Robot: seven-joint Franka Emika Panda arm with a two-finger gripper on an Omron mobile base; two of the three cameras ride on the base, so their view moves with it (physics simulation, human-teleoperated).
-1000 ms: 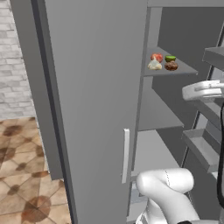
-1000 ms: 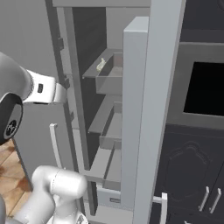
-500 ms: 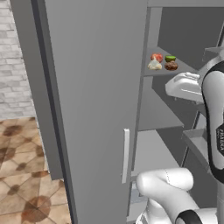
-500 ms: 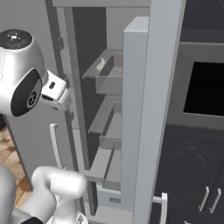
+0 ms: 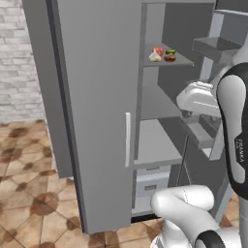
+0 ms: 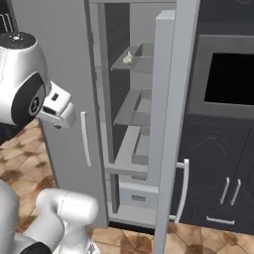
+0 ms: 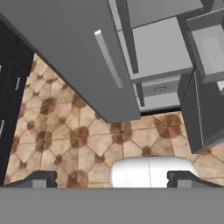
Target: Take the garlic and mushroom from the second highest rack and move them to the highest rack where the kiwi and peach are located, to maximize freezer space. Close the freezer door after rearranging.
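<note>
The freezer's top rack (image 5: 180, 62) carries small foods (image 5: 162, 54). The gripper (image 7: 112, 178) gapes wide, empty, above the floor (image 7: 57, 140); the arm has swung nearer.

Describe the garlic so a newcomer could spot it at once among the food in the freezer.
Find the open freezer right of the tall grey door. On its upper shelf sits a small cluster of food. The garlic is the pale, whitish bulb at the front left, beside redder and darker items.
</note>
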